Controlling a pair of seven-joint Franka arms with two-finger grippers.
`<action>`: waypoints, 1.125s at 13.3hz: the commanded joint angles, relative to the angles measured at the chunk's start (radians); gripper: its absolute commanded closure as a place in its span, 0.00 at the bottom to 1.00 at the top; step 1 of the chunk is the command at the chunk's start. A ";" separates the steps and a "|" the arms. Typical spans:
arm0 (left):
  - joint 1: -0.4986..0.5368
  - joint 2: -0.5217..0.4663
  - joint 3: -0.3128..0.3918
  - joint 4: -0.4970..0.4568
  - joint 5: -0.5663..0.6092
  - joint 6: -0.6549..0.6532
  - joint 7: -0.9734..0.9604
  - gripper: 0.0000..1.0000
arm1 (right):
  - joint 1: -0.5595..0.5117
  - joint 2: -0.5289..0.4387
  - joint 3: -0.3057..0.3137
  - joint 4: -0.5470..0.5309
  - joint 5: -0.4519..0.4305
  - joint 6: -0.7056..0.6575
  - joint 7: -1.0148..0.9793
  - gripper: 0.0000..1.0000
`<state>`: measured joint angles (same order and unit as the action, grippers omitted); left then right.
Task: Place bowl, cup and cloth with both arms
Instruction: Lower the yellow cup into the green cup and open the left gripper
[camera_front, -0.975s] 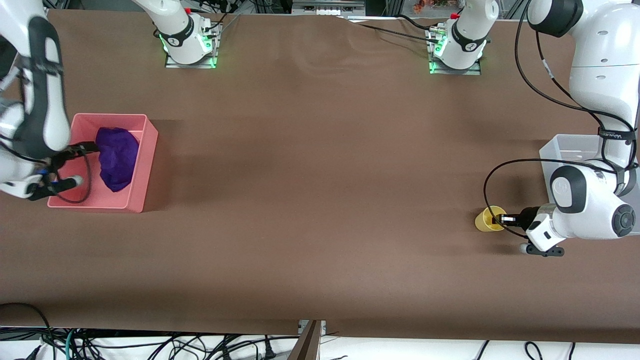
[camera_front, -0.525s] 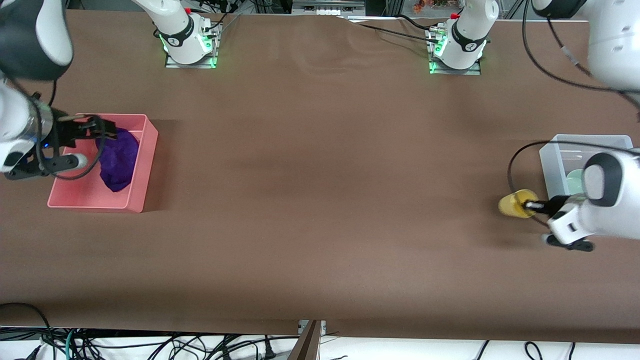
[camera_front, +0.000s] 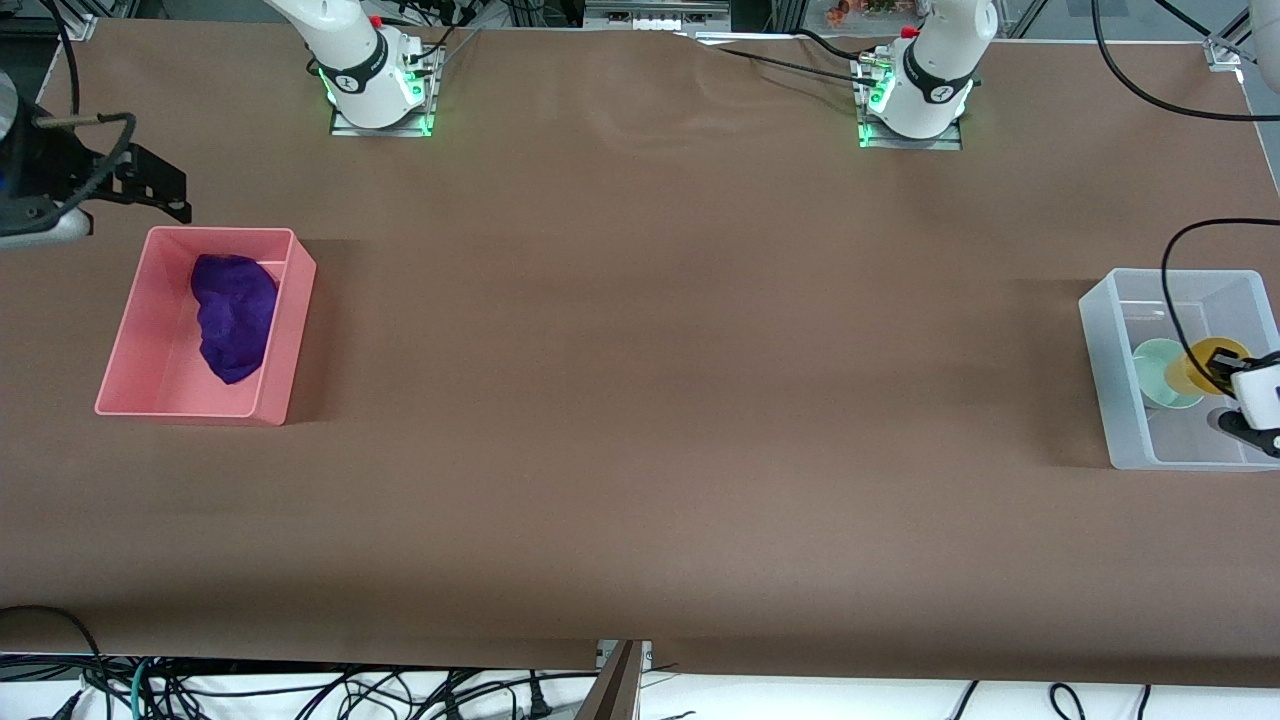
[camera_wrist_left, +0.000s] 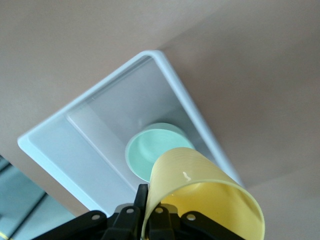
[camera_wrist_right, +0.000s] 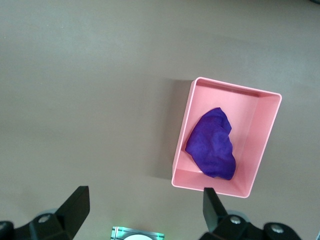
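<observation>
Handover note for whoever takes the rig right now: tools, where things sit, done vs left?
Left tool: shut on the cup, held up over the clear bin.
Right tool: open, holding nothing, up by the pink bin at the right arm's end of the table.
Bowl: in the clear bin.
Cloth: in the pink bin.
Done: bowl and cloth placed.
Left: set the cup down in the clear bin beside the bowl and release it.
</observation>
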<state>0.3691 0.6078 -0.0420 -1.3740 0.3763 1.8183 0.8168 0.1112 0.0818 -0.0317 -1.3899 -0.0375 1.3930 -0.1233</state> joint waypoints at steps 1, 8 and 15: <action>0.082 0.036 -0.016 -0.022 0.000 0.131 0.209 1.00 | -0.033 -0.002 0.004 -0.021 -0.010 -0.005 -0.114 0.00; 0.145 0.078 -0.013 -0.037 -0.146 0.139 0.372 0.36 | -0.035 0.016 0.003 -0.011 -0.009 -0.019 -0.113 0.00; 0.125 -0.066 -0.094 -0.014 -0.148 0.021 0.310 0.00 | -0.016 0.021 0.012 -0.011 -0.009 -0.008 -0.102 0.00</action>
<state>0.5118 0.6482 -0.0974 -1.3736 0.2496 1.8905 1.1551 0.0903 0.1011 -0.0259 -1.4062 -0.0393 1.3876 -0.2145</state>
